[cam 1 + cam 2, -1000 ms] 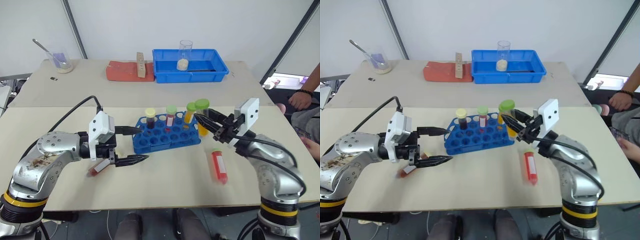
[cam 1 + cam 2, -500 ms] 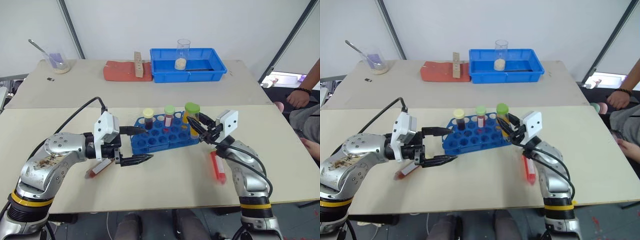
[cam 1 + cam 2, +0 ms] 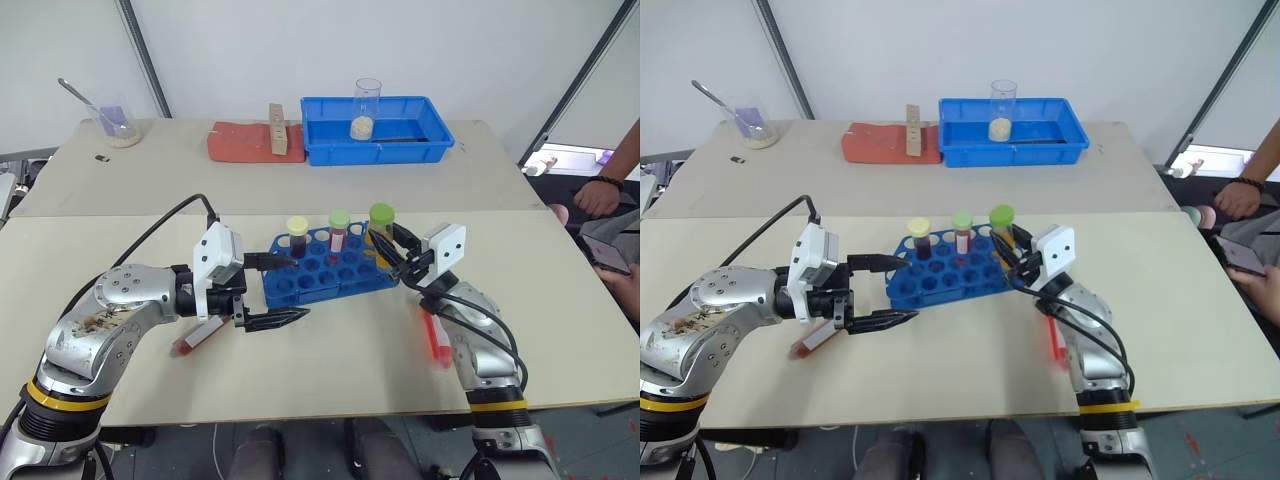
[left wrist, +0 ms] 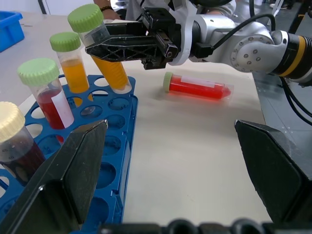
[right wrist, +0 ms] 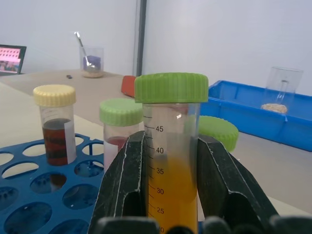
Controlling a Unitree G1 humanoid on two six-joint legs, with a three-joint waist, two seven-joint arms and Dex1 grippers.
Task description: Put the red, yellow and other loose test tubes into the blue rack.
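Your left gripper (image 3: 268, 291) stays spread wide beside the blue rack (image 3: 330, 276). Your right gripper (image 3: 392, 251), clamped on the yellow-orange tube (image 5: 170, 161), has lowered it into a rack hole. A bright red tube (image 4: 197, 87) lies loose on the worktop (image 3: 330, 350) nearby.

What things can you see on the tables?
small blue plastic rack with round holes: one, blue, near table
standing capped plastic tubes: three, dark red, red, orange, in the rack
yellow-orange tube with green cap: one, at the rack's right corner
lying red tube: one, beside the right arm
lying dark tube: one, reddish, under the left arm
blue plastic tray: one, far table
clear beaker: one, in the tray
red mat: one, beside the tray
glass with spoon: one, far left
left gripper: open, beside the rack
right gripper: shut on the yellow-orange tube
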